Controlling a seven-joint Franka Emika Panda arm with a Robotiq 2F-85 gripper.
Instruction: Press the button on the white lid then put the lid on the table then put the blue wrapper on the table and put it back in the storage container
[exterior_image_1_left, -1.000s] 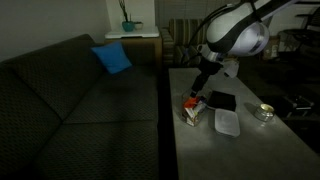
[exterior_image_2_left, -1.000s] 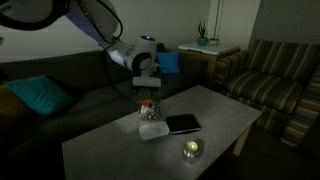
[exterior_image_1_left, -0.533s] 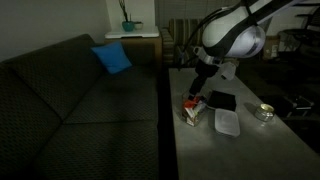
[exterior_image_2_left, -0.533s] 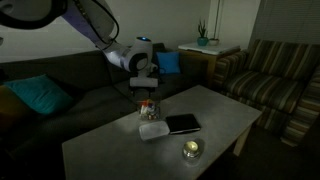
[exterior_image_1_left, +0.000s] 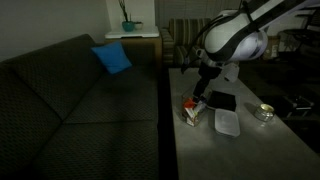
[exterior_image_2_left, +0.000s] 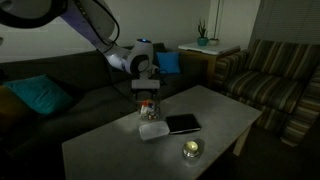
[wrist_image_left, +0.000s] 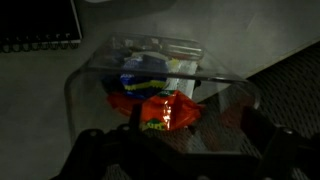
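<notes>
Wrist view, storage container (wrist_image_left: 160, 62) under spread claw (wrist_image_left: 180, 146)

The lid (exterior_image_1_left: 228, 122) is seen as white, the desk (exterior_image_1_left: 262, 152) as plain light grey, the flat object (exterior_image_1_left: 221, 101) as black. Through the clear storage container (wrist_image_left: 222, 92), a blue wrapper (wrist_image_left: 145, 68) and an orange-red wrapper (wrist_image_left: 165, 112) are shown. The armchair (exterior_image_2_left: 275, 75) is striped.
</notes>
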